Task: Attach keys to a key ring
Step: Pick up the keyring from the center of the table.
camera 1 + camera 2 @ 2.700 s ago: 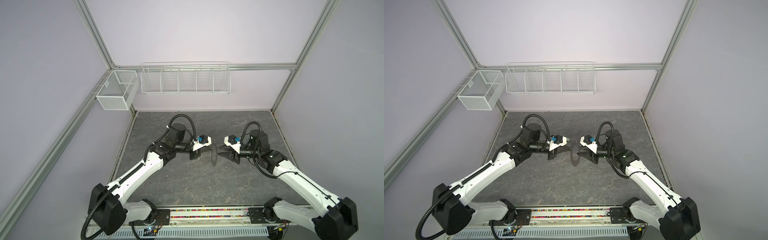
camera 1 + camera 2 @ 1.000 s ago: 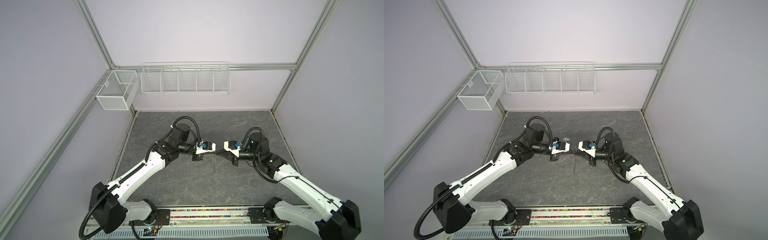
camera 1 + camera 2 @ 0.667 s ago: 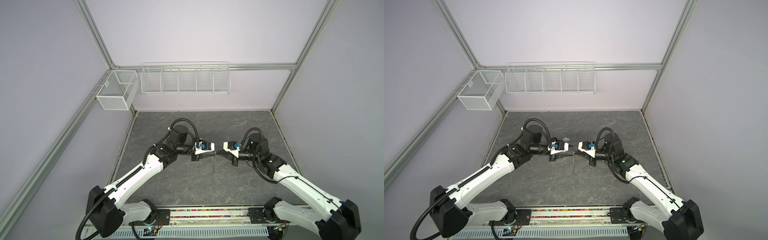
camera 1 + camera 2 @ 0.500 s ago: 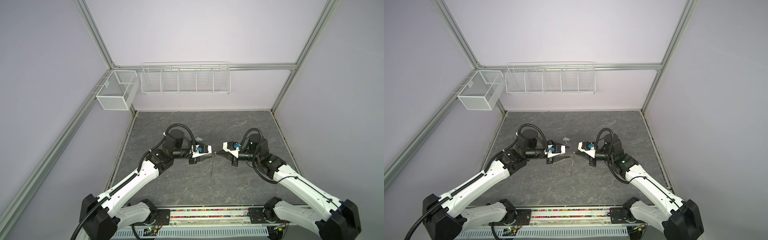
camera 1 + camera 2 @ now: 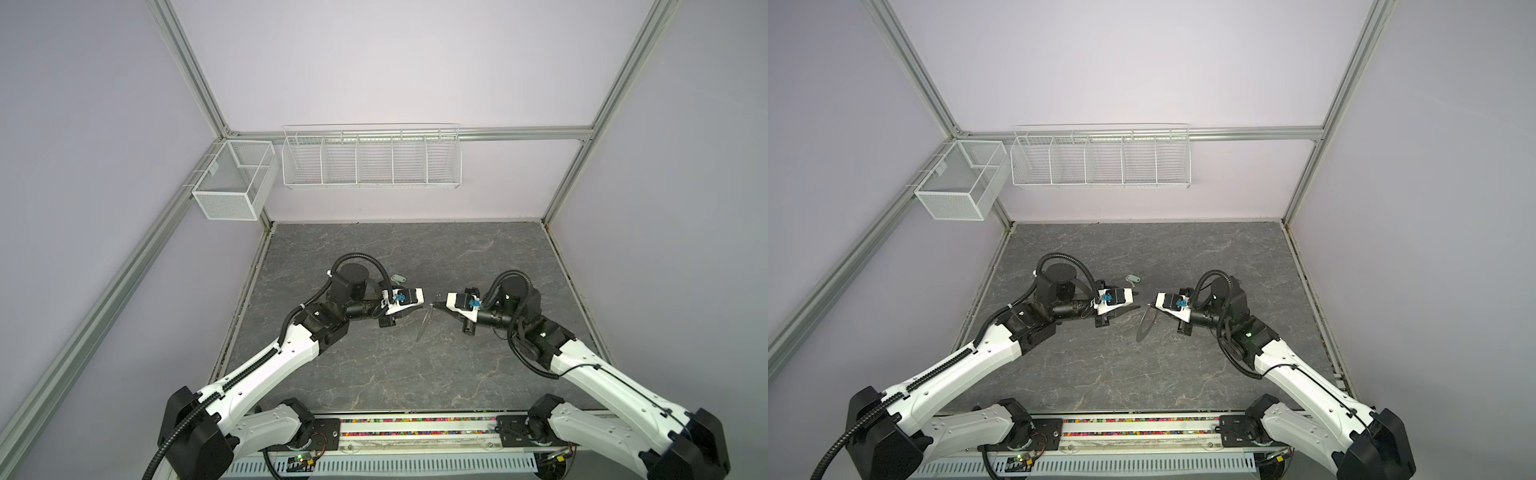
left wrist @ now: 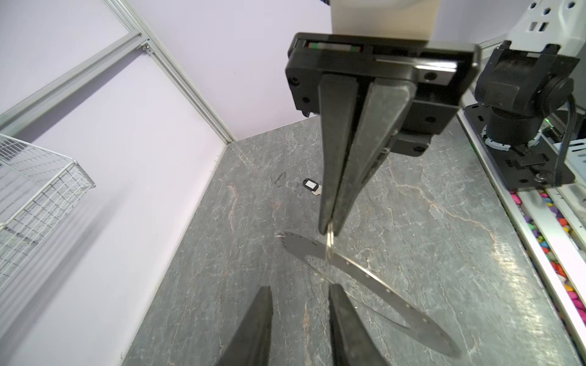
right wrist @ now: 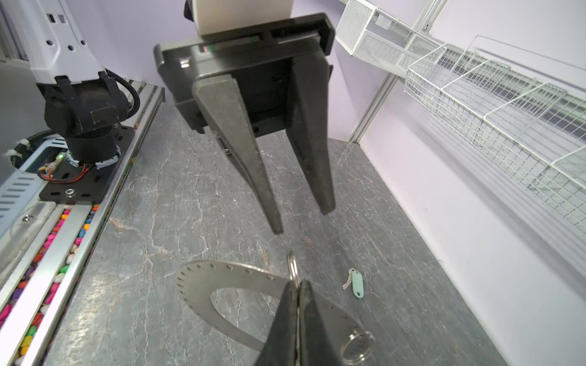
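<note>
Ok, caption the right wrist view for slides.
Right gripper shut on a loop of the key ring, left gripper open, green-tagged key on table.

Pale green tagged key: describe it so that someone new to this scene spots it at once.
On the dark marbled table, look just behind the left arm, toward the back wall. The small silvery key lies flat there; its mint oblong tag sets it apart from the black-tagged key.

The key ring [image 7: 196,282] is flat grey metal with a dull, brushed finish; its wire loops [image 7: 292,269] are brighter, polished metal. The table [image 7: 177,196] looks like dark veined stone with a faint sheen. One tag [image 7: 357,283] is smooth pale-green plastic, its key [image 7: 348,280] silvery metal. The fingers [image 7: 236,142] are matt dark grey, slightly grainy. The baskets [image 7: 507,126] are white-coated wire.
</note>
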Available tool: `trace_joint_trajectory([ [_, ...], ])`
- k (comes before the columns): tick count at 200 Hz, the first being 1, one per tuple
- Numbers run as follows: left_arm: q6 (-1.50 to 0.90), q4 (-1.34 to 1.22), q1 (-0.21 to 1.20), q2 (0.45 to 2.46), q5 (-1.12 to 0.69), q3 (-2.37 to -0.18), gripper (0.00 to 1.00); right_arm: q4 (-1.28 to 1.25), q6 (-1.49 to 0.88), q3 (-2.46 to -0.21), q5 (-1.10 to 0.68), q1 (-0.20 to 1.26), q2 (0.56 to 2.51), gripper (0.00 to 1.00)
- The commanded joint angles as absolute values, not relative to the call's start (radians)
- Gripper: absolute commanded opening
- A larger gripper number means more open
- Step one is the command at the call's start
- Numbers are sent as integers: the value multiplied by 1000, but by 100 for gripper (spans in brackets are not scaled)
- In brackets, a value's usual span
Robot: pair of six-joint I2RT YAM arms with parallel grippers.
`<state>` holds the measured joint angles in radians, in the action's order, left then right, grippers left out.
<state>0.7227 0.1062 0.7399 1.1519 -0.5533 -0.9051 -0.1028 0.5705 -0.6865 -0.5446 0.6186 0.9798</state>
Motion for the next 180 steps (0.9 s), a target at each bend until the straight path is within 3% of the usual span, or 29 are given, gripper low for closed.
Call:
trace_joint_trajectory([
  [1, 745, 59, 756, 1147, -532, -878, 30, -185, 690, -641, -447, 652, 939, 7],
  [61, 804, 35, 769, 1105, -501, -816, 29, -267, 849, -573, -283, 716, 884, 7],
  [180, 881, -28, 856, 1131, -353, -819, 23, -239, 861, -578, -275, 733, 899, 7],
])
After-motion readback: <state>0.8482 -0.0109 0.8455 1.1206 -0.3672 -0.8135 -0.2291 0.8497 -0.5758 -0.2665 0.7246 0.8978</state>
